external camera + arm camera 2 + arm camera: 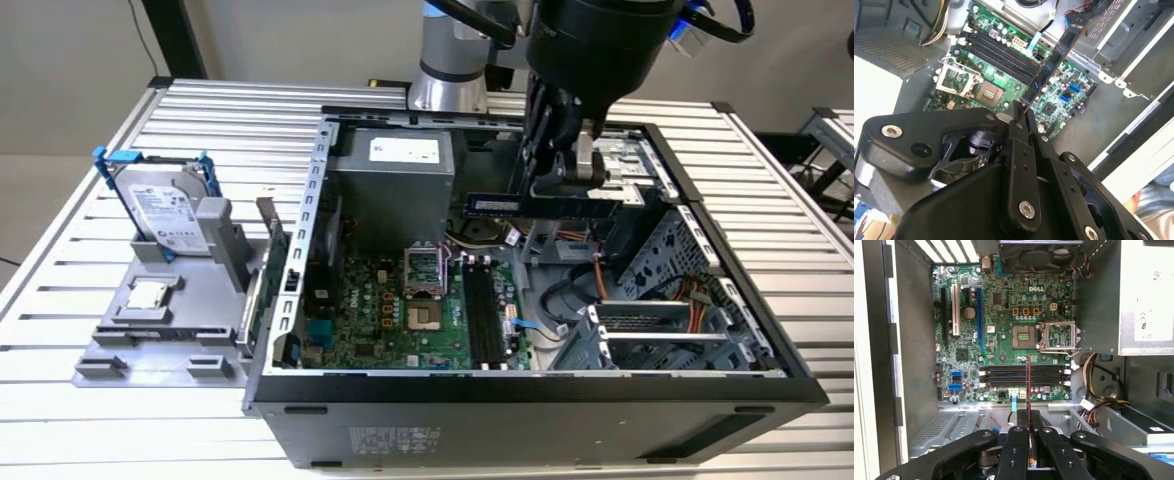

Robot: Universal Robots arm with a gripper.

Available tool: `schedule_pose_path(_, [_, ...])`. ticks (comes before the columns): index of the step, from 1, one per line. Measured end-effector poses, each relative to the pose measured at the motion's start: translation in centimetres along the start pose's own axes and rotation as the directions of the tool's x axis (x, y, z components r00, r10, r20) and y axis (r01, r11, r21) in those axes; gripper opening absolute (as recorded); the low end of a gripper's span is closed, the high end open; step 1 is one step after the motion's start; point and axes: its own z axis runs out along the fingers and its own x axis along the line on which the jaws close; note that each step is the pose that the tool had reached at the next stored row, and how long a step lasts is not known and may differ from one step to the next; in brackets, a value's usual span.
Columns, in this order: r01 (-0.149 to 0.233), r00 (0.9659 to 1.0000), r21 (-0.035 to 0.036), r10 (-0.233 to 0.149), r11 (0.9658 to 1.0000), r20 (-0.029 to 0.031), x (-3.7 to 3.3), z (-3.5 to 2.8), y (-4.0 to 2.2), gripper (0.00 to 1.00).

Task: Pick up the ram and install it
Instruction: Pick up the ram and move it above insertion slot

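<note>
Open computer case point(534, 395) lies on its side and I'm hovering above it. Its metal walls and the drive cage point(667, 325) crowd the way down, so I judge a drifting descent could clip sheet metal. The motherboard point(1004, 335) is bare and the CPU socket point(1023, 336) is uncovered, so a miss risks scraped parts. The memory slots point(1024, 375) run crosswise to the ram point(541, 205) in every view; pressed down at this heading it would likely jam across them. The ram is horizontal in the air above the case, near the power supply point(394, 175). The gripper point(577, 185) has its fingers closed on it near the middle, but it could still pivot under load. I can't make out the slot latch positions or the stick's notch. The pad contact is covered by the gripper body in both wrist views.
</note>
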Motion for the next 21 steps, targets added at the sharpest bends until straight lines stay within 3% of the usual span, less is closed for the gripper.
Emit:
schedule_pose_path(12, [0.004,1.0000,-0.0001,-0.004,1.0000,0.0001,-2.45,0.18,0.05,0.00])
schedule_pose_path(21, [0.008,1.0000,-0.0001,-0.008,1.0000,0.0002,-3.11,0.36,0.06,0.00])
